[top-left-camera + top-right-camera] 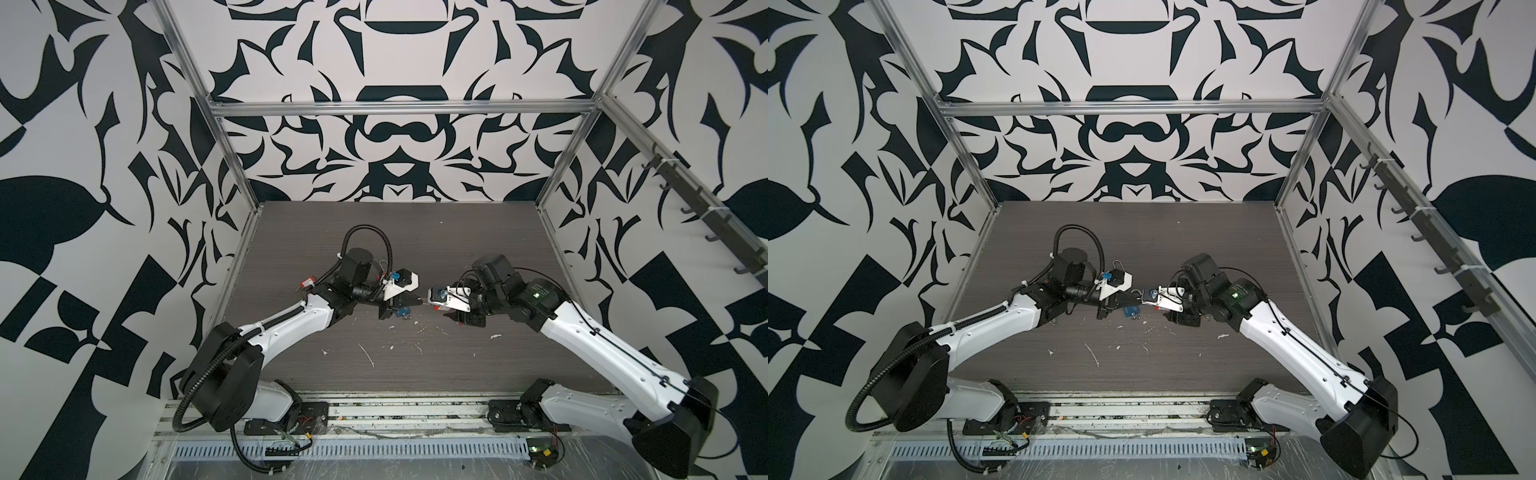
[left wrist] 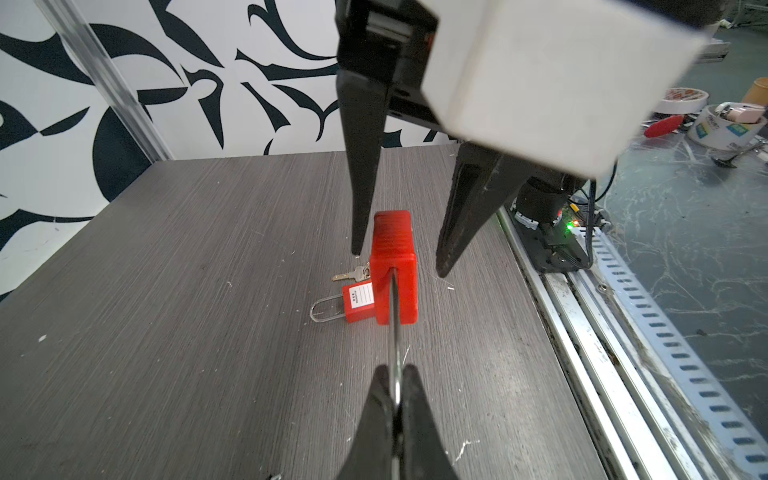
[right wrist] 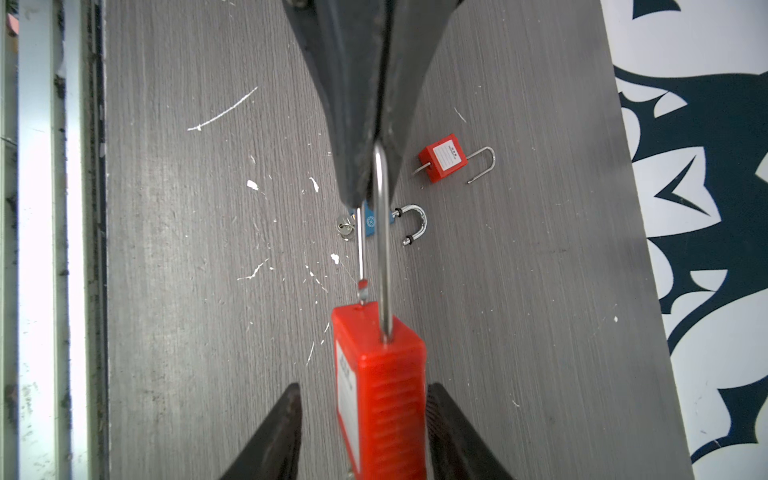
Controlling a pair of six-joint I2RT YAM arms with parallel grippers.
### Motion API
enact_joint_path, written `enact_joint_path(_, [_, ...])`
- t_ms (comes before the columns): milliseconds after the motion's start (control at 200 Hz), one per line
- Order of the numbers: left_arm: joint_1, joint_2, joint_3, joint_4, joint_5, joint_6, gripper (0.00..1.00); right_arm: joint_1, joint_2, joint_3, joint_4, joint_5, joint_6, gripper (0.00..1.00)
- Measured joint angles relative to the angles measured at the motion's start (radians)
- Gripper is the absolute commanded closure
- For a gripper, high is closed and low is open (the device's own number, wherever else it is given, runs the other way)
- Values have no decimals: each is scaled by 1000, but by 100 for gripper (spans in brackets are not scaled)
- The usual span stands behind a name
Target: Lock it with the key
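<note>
**Item 1.** Red padlock (image 3: 382, 395): ribbed plastic block, white label on one flat face, thin steel shackle (image 3: 384, 249).
- The left gripper (image 2: 397, 374) is pinching the shackle's bend, its fingers pressed together on the wire.
- The right gripper (image 3: 362, 388) is straddling the body with spread fingers (image 3: 286, 424). One is sitting close against the plastic and the other is standing clear of it.
- The right wrist view is showing the shackle's free leg hanging just above the body, unlatched.
- The left wrist view is showing the shackle edge-on, as a single line.
- In a top view only a red sliver (image 1: 1158, 309) is showing below the wrist housing.

**Item 2.** Blue padlock (image 3: 370, 222): chrome hoop swung open, lying on the table (image 2: 166, 332) beneath the left fingertips, with a ring at its base.

**Item 3.** Smaller red padlock (image 2: 357, 301): smooth body with a label and an open wire shackle, lying flat beyond the right fingertips. A key (image 2: 351, 274) is resting at its base.

**Item 4.** Table: grey wood-grain laminate, flecked with white.
</note>
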Motion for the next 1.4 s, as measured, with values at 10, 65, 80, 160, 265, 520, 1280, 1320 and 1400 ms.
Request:
enact_joint_path(10, [-1,0,0,0,1,2,100,0,0,1,-3,0,5,57])
enact_joint_path(65, [-6,0,0,1,6,8,100,0,0,3,-11,-5,2,61])
enact_joint_path(80, [-8,0,0,1,7,10,100,-1,1,3,-14,-7,6,61])
enact_joint_path(160, [-17,0,0,5,15,20,100,-3,4,6,-29,-14,3,67])
enact_joint_path(265, [-24,0,0,11,26,27,100,-4,10,16,-47,-22,5,68])
enact_joint_path(520, [-33,7,0,24,34,27,100,-6,10,23,-64,-38,1,74])
enact_joint_path(1280, [-111,74,-37,224,-7,-16,100,-52,40,61,-183,-122,-6,77])
enact_joint_path(1320, [-111,74,-37,224,-9,-17,100,-52,45,64,-180,-125,-8,77])
enact_joint_path(1400, [-111,78,-37,227,-9,-25,100,-52,53,64,-176,-131,-11,77])
